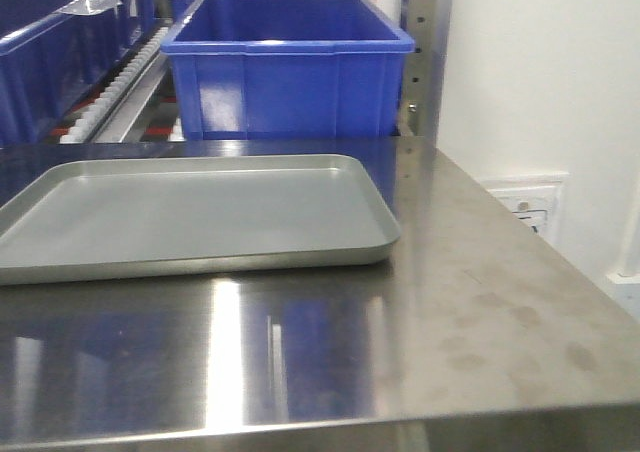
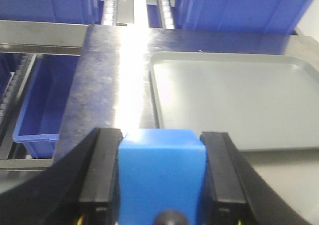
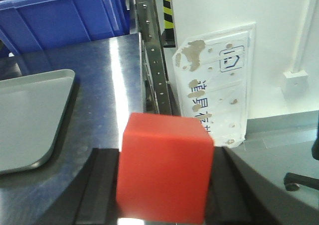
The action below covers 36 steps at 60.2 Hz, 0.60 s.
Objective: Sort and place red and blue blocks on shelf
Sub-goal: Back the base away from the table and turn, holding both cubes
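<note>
In the left wrist view my left gripper (image 2: 162, 150) is shut on the blue block (image 2: 162, 177), held above the steel tabletop just left of the grey tray (image 2: 234, 100). In the right wrist view my right gripper (image 3: 164, 170) is shut on the red block (image 3: 164, 168), held over the table's right edge. The shelf shows behind the table, with white roller tracks (image 1: 115, 82) and a steel front rail (image 2: 42, 36). Neither gripper nor block shows in the front view.
The grey tray (image 1: 200, 217) lies bare on the steel tabletop (image 1: 480, 322). Large blue bins (image 1: 290, 67) stand on the shelf behind it, another bin (image 2: 42, 105) on a lower tier. A perforated steel upright (image 3: 152, 65) and a white wall with a socket plate (image 3: 219, 85) stand to the right.
</note>
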Tool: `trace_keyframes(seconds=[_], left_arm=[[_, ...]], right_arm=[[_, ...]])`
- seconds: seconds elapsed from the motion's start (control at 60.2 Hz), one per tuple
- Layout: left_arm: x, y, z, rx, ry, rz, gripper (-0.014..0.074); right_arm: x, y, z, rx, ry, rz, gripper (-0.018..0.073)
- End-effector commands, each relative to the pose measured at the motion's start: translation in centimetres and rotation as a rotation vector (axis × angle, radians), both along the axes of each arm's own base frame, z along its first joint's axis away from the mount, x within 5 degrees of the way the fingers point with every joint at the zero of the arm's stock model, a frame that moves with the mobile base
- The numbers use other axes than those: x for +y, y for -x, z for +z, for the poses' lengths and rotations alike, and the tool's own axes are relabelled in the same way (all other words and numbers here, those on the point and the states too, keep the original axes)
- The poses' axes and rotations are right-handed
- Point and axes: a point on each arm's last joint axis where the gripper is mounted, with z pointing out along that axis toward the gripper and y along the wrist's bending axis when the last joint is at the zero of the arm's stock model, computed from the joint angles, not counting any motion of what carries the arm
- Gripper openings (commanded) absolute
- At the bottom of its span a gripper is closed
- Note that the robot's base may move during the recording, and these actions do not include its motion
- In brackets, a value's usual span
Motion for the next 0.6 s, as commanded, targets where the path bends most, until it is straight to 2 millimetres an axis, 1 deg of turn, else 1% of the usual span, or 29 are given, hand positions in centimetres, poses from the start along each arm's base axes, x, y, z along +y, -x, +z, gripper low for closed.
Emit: trace_keyframes(seconds=[0.0, 0.581], left_arm=[[-0.08, -0.22, 1.58, -0.097, 0.021, -0.004, 0.0135], [-0.08, -0.22, 1.58, -0.097, 0.021, -0.004, 0.0135]], right_arm=[[-0.09, -0.22, 1.60, -0.104, -0.004, -0.011, 0.0062], [-0.09, -0.22, 1.60, -0.104, -0.004, -0.011, 0.0062]])
